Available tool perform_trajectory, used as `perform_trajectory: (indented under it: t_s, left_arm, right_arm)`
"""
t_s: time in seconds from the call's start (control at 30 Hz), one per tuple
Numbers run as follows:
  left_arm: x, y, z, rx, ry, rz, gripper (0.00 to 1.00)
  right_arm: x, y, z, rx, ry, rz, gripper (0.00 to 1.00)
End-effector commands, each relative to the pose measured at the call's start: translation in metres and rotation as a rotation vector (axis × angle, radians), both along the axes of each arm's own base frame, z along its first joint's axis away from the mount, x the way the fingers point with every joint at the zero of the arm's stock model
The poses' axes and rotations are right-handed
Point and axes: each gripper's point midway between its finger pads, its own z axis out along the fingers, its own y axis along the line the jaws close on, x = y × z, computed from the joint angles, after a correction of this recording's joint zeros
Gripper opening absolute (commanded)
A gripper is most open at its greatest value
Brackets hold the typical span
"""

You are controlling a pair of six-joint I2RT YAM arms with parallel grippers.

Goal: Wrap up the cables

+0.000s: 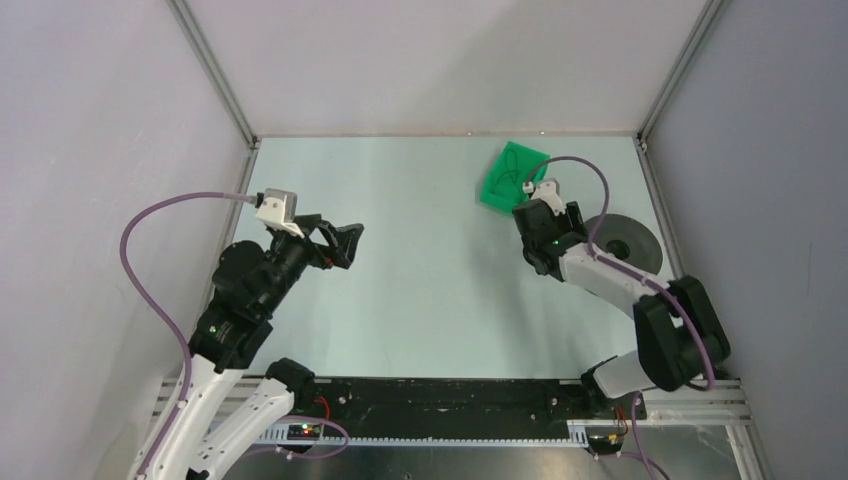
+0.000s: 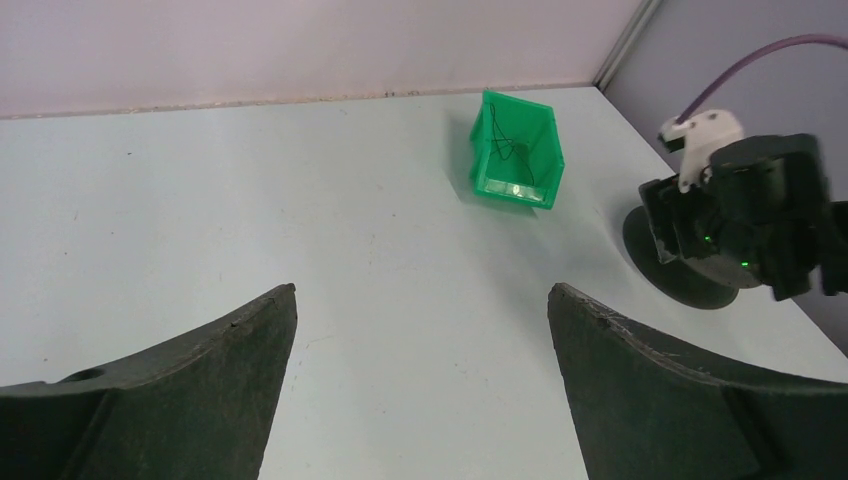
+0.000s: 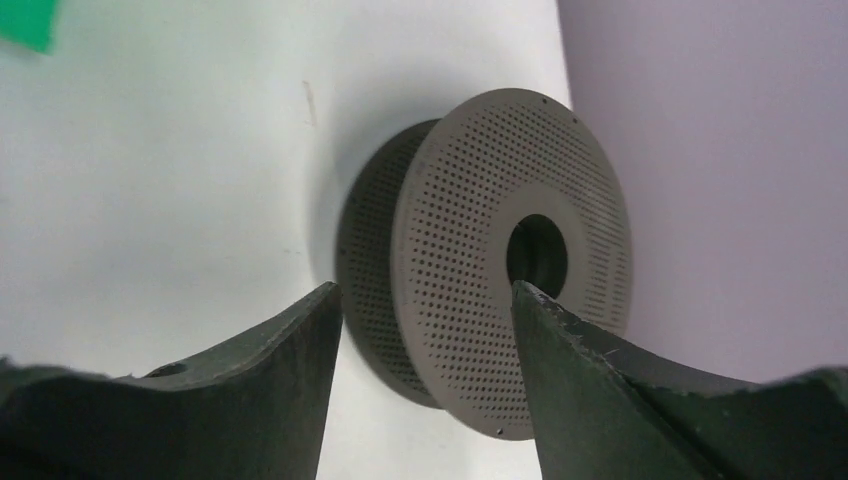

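The cable (image 1: 512,172) is a very thin dark wire in loose curls inside a green bin (image 1: 497,193) at the far right of the table. It also shows in the left wrist view (image 2: 503,143). My left gripper (image 1: 345,240) is open and empty, held above the table's left side, far from the bin; its fingertips (image 2: 285,300) stand wide apart. My right gripper (image 1: 585,238) is open, rolled on its side and facing a grey perforated reel (image 3: 480,270). The reel's edge shows between its fingers (image 3: 325,300). I cannot tell whether they touch it.
The reel (image 1: 635,245) lies flat near the right wall, just right of the right wrist. The green bin (image 2: 515,190) stands upright, with its opening facing up. Walls with metal frame posts close the left, back and right sides. Purple arm cables loop above both wrists.
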Motion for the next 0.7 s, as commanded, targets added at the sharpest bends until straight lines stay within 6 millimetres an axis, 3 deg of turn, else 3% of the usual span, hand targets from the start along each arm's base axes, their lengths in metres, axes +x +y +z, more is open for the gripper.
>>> perform_trajectory:
  t_s: [0.0, 0.27, 0.67]
  left_arm:
    - [0.002, -0.002, 0.003, 0.002, -0.022, -0.004, 0.98]
    - [0.004, -0.001, 0.003, 0.004, -0.020, 0.006, 0.98]
    - [0.005, -0.001, 0.000, 0.010, -0.013, 0.005, 0.98]
  right_arm:
    - [0.012, -0.022, 0.006, -0.215, 0.002, -0.084, 0.65]
    - [0.012, -0.033, -0.022, -0.344, 0.088, -0.130, 0.56]
    - [0.005, -0.049, -0.023, -0.342, 0.095, -0.197, 0.33]
